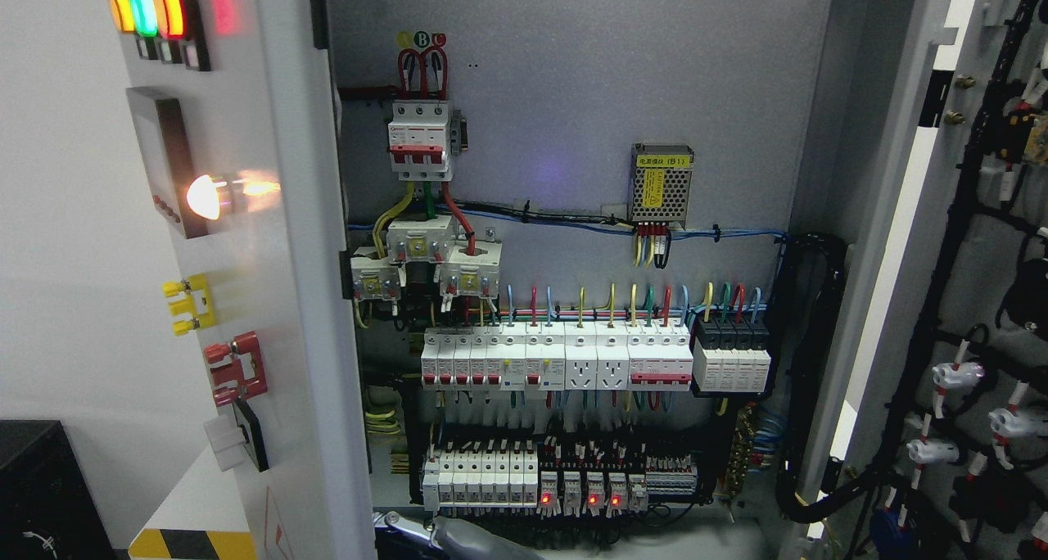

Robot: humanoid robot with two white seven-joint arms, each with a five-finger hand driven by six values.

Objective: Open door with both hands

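Note:
The electrical cabinet stands open. Its left door (246,216) is swung out toward me and seen at a steep angle, with indicator lights (147,10) and red and yellow knobs on its face. The right door (982,298) is swung wide, showing its inner side with black cable bundles. Between them the back panel (573,93) is exposed, with rows of breakers (573,363). A grey and dark part of my left arm (458,537) shows at the bottom edge, left of the middle, low in front of the cabinet. It reaches behind the left door's edge.
A metal power supply (661,175) is mounted on the back panel. A thick black cable loom (806,363) runs down the cabinet's right side. A black box (41,494) stands at the lower left by the wall, with a yellow-black striped edge (188,541) beside it.

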